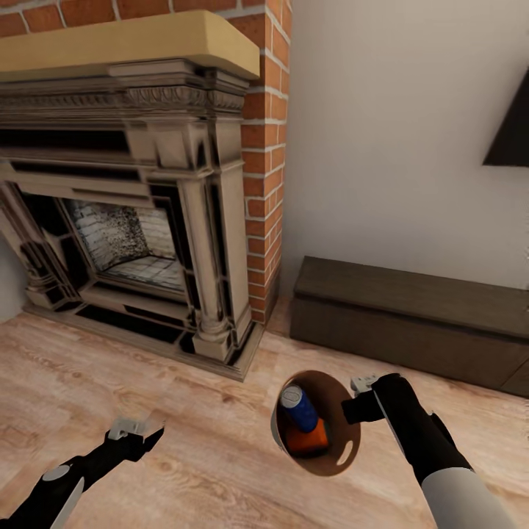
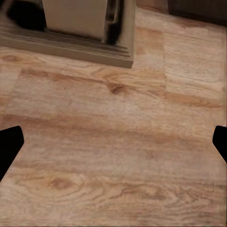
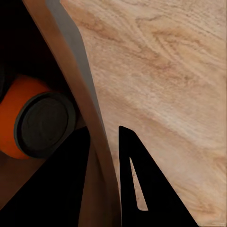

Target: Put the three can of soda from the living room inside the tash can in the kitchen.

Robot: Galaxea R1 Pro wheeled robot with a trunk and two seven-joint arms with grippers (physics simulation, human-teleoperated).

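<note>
Head view: robot stands in the living room facing a brick fireplace point(image 1: 139, 220) with a pale wood mantel. A low dark cabinet point(image 1: 411, 319) runs along the white wall to the fireplace's right. A dark triangular corner of something mounted on the wall shows at the upper right edge; cannot tell what it is. Light wood floor point(image 1: 184, 411) throughout.

Right tool point(image 1: 358, 401): clamped on the rim of the trash can point(image 1: 345, 448), which hangs off the floor in front of the robot, tilted so its brown-orange inside faces the camera. Right wrist view confirms the grip: one finger point(image 3: 142, 184) lies outside the can wall point(image 3: 75, 80), the other inside, wall pinched between them.

Contents of the can: a blue soda can point(image 1: 300, 408) with silver top pointing up and to the left, resting on an orange soda can point(image 1: 308, 438) at the bottom. The right wrist view shows one orange can point(image 3: 28, 118) lying on its side with its dark round end toward the camera. A third can cannot be made out; cannot tell if one is hidden under the others.

Left tool point(image 1: 139, 426): held low over bare floor, well apart from the can. Fingers spread wide, nothing between them. In the left wrist view the two fingertips point(image 2: 9, 146) sit at opposite edges, with floorboards and the base of the fireplace surround point(image 2: 85, 33) beyond.
</note>
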